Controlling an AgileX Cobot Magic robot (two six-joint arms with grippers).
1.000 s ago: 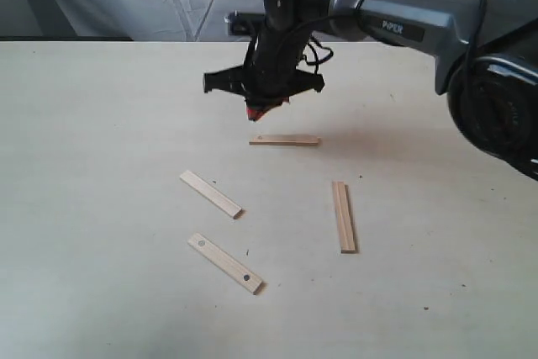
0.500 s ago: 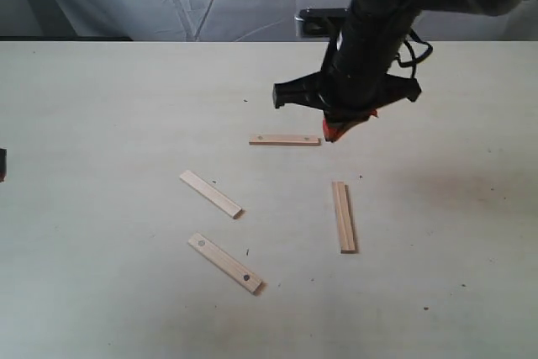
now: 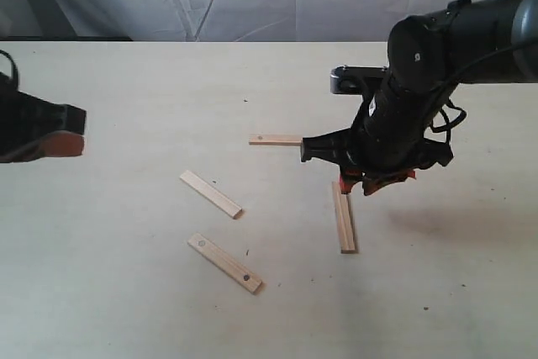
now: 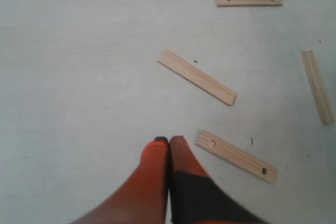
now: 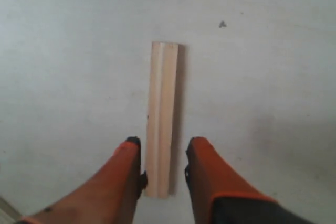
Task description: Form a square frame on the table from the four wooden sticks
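In the exterior view the right arm (image 3: 420, 90) covers one end of the far stick (image 3: 275, 139), hiding its second hole. The right gripper (image 3: 360, 184) hides the far end of the grooved stick (image 3: 344, 226). The picture's edge cuts off the left gripper (image 3: 50, 142). In the right wrist view it is unclear whether the fingers (image 5: 128, 166) touch that stick.

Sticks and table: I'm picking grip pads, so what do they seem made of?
Sticks: pale bare wood, apparently unvarnished; matte, fine grain, one shows a lengthwise groove. Table: matte beige, faintly grained; laminate or wood, cannot tell.
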